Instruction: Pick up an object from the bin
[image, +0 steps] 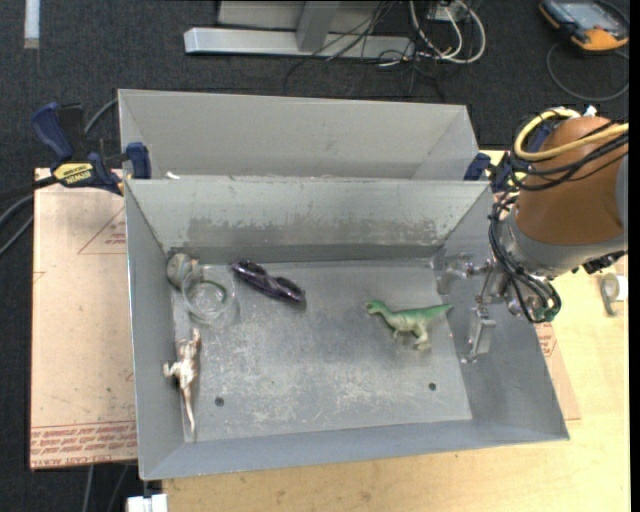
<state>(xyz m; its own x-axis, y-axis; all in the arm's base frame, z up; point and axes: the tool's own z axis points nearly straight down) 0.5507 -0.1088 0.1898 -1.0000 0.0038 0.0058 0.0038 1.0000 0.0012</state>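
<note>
My gripper (468, 308) hangs over the bin's right slope, open, with nothing between its fingers. A green toy dinosaur (405, 318) stands on the bin floor just to its left, tail pointing toward the gripper, and the two are apart. Farther left, near the back wall, lies a dark purple elongated thing (268, 281).
At the left side a clear round cup (208, 297) lies beside a small grey round thing (181, 267). Along the left wall below them lies a beige toy animal (185, 372). The arm with its orange cover and cables rises at the bin's right rim.
</note>
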